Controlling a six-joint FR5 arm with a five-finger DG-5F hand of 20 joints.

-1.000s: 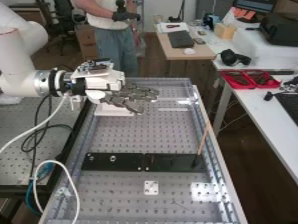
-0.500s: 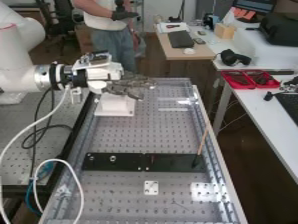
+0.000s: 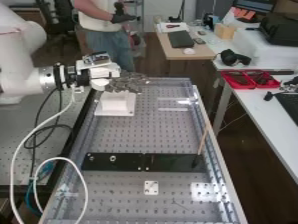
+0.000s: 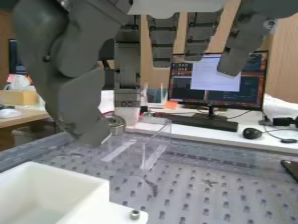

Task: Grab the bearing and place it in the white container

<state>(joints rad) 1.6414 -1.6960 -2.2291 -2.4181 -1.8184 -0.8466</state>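
The hand [image 3: 128, 83] is just above and beyond the white container [image 3: 115, 103], which stands on the perforated bench's far left part in the high view. In the wrist view the hand [image 4: 74, 75] holds the metal bearing [image 4: 116, 123] pinched between its thumb tip and one finger, while its other fingers hang fairly straight. The white container [image 4: 86, 192] is open at the top, and the bearing is in the air outside it. Part of the bearing is hidden behind the thumb.
A clear plastic piece [image 4: 157, 150] stands on the bench beyond the container. Nearer in the high view, a black plate [image 3: 113, 161] lies across the bench, with a thin brown stick [image 3: 203, 142] at its right end. A small white plate [image 3: 151, 188] lies nearer still.
The hand has moved left and slightly farther away in the high view, and its fingers no longer extend as far over the bench. More of the white container now shows below it.
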